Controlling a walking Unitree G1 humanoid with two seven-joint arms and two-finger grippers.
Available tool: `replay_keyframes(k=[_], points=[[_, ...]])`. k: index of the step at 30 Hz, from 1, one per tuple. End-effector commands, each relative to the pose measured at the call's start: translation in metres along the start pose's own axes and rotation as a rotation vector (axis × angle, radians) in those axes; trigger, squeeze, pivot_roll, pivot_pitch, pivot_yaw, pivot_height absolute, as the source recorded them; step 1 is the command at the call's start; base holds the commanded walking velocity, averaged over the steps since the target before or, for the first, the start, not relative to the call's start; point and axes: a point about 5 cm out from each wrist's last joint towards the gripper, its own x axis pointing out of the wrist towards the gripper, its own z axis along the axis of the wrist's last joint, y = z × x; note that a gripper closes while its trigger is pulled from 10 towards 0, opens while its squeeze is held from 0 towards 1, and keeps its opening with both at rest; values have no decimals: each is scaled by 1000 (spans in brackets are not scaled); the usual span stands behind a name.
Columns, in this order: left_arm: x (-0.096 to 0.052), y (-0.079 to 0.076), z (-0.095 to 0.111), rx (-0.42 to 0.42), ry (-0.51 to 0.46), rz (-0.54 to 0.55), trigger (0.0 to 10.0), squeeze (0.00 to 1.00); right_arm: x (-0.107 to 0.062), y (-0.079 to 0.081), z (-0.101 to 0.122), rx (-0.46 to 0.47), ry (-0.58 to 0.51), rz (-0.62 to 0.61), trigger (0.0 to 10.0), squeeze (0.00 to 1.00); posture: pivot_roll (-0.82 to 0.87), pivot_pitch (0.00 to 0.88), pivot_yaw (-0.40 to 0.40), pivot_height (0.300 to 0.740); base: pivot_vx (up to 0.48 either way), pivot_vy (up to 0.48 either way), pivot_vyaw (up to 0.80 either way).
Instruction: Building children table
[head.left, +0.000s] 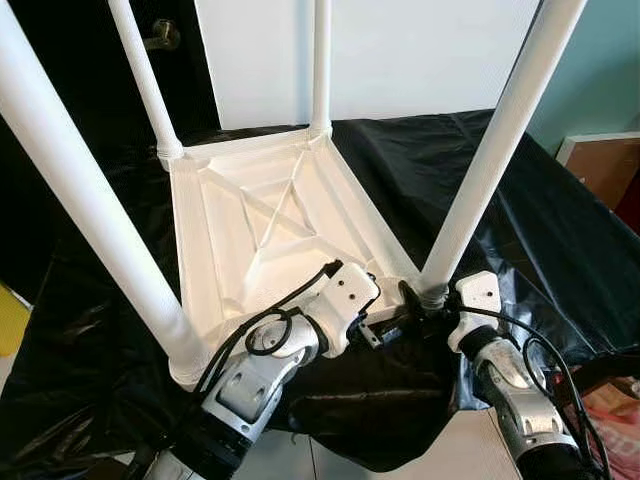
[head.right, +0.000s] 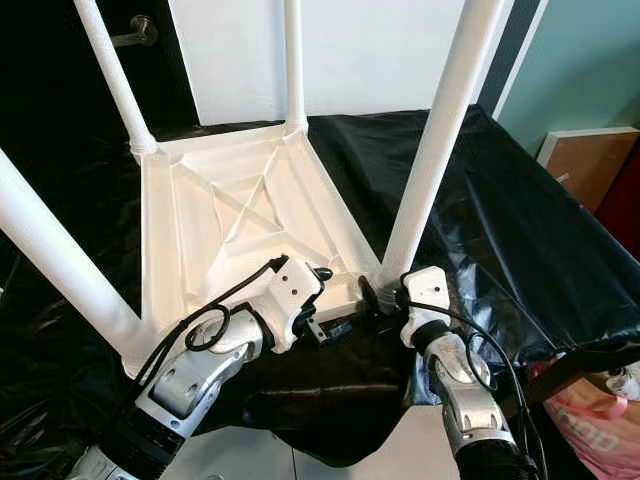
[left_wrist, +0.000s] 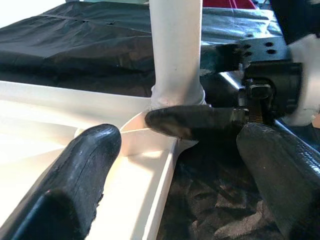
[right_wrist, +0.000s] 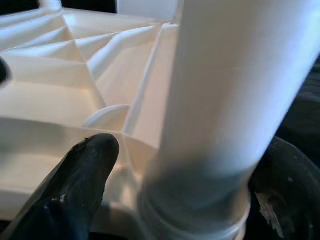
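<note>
Children's table (head.left: 270, 230), white plastic, lies inverted on the bench (head.left: 560, 250), which is draped in black sheeting; underside ribs face up, four legs stand upward from the corners

Near-right leg (head.left: 490, 160) is the one in work. Its socket at the table corner sits directly between the two tools.

Right tool (head.left: 425, 300): fingers spread around the leg base. In the right wrist view one finger (right_wrist: 75, 190) lies on the tabletop side of the leg, the other on the sheeting side, leg between them. Firm clamp or loose bracket: cannot tell, contact surfaces hidden by the leg.

Left tool (left_wrist: 170, 165): open wide, holding nothing. In its wrist view one fingertip (left_wrist: 85, 165) hangs over the tabletop underside, the other over the sheeting, the table's edge rib running between. The right tool's finger crosses ahead of it, touching the leg collar.

Key relation: leg's long axis runs upward and tilts slightly away from the robot, roughly square to the right tool's finger line. Right arm is the nearer one, already at the socket; the leg lies ahead of the left tool, to its right.

Judgement: seating or twisting this leg home in its socket is the step in hand; the three other legs appear fitted
</note>
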Motion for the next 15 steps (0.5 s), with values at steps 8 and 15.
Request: replay_keyframes(k=[8, 15], points=[[0, -3, -1, 1, 24, -48, 10000, 0, 22, -7, 1, -26, 53, 111, 7569, 0, -124, 19, -22, 740, 0, 0, 0], [0, -6, -1, -2, 26, -51, 10000, 0, 27, 3, 0, -18, 58, 166, 0, 0, -108, 14, -27, 740, 0, 0, 0]])
